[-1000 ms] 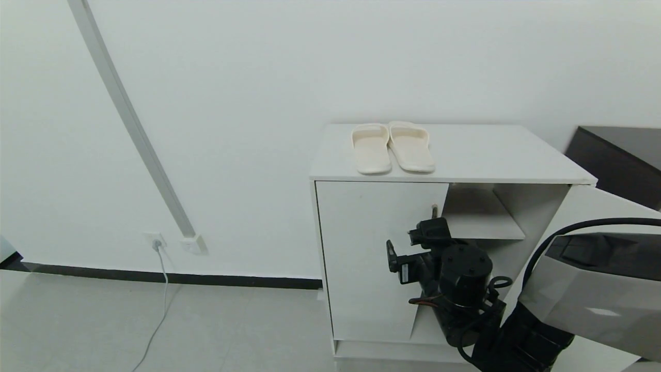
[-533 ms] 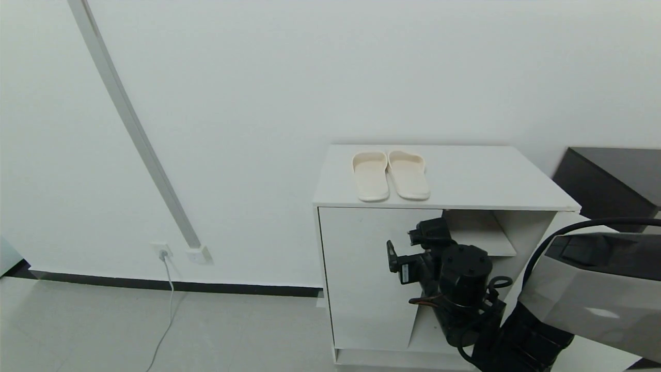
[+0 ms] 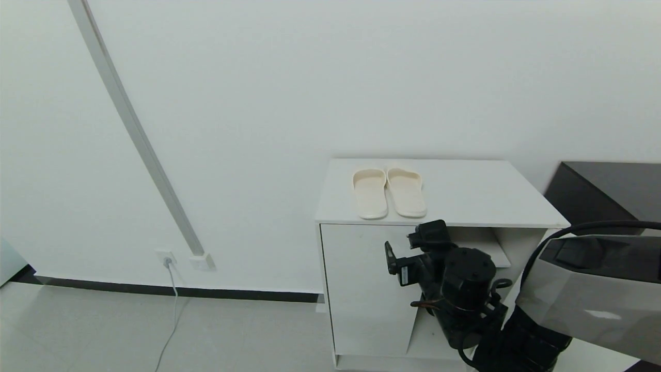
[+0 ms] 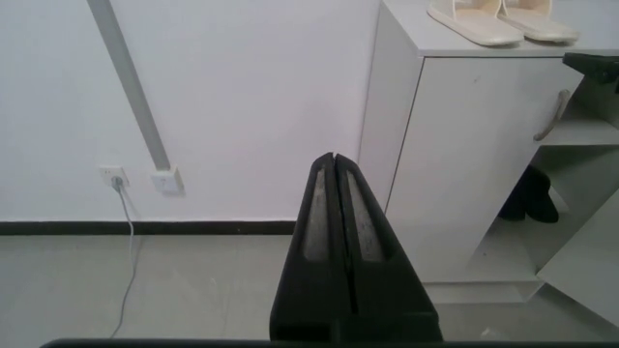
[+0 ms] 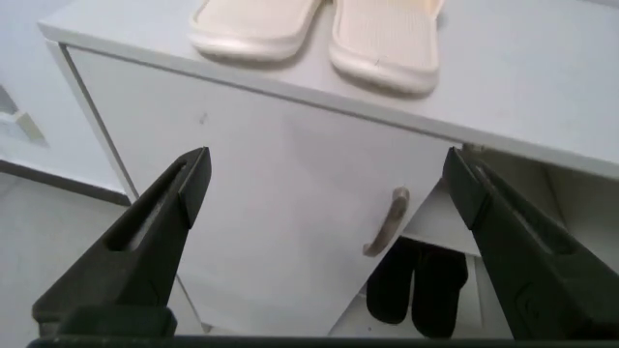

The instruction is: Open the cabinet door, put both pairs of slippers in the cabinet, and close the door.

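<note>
**Desk:** What has changed on your screen?

**Me:** The whole head view has shifted over the last second. The white two-door board cabinet (image 3: 465, 199) now sits lower and smaller in it. That is my camera moving, not the furniture. The pair of cream moulded slide slippers (image 3: 389, 192) lies where it lay, side by side on the cabinet's top, near its front edge and toward its left.

**Desk:** And the claws?

**Me:** The right claw (image 5: 327, 169) hangs in front of the cabinet with its fingers spread wide and nothing between them. It faces the left-hand door (image 5: 261, 213), just below the cream pair, and that arm has kept its pose. The left claw (image 4: 334, 174) is off to the cabinet's left, its fingers pressed together on nothing.

**Desk:** Where does the job stand?

**Me:** The right-hand door (image 4: 592, 275) stands open. The left one is shut, its curved metal handle (image 5: 387, 220) untouched. A pair of black slippers (image 5: 418, 285) is already inside the cabinet, in the lower compartment under the shelf. So I judge one pair stowed and the cream pair next. The new view shows me more of the cabinet's top, which should help me bring the open claw over those slippers.
</note>
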Available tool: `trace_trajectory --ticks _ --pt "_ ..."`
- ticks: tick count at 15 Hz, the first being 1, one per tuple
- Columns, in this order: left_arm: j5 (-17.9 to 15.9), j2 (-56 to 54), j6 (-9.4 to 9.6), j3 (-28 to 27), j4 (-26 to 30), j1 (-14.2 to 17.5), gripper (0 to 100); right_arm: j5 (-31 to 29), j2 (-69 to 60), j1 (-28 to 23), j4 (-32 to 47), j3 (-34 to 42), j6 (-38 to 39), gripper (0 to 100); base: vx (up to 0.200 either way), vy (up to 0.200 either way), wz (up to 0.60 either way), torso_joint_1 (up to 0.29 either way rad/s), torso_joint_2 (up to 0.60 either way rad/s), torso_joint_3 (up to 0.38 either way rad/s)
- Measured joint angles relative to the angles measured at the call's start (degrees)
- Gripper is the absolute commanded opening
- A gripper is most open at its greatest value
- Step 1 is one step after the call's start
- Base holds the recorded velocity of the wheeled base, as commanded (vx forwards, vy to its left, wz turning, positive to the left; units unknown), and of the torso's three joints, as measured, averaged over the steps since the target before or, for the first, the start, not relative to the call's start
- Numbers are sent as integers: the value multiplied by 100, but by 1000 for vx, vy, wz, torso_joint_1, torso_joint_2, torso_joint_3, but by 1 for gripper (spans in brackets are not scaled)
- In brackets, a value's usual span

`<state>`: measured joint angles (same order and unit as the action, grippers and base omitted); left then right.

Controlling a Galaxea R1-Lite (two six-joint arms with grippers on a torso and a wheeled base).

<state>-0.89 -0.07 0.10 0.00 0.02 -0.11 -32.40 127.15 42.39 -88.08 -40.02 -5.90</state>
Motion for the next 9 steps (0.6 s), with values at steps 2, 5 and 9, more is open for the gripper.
trace_trajectory --ticks 2,5,9 --pt "0 0 6 0 -2 1 0 52 44 13 -93 39 -235 100 0 0 0 0 0 0" --pt "-6 0 12 0 -2 4 0 57 -171 46 753 -110 -143 100 0 0 0 0 0 0" --pt "-6 0 22 0 -2 1 0 60 -837 26 3532 -1045 652 100 0 0 0 0 0 0"
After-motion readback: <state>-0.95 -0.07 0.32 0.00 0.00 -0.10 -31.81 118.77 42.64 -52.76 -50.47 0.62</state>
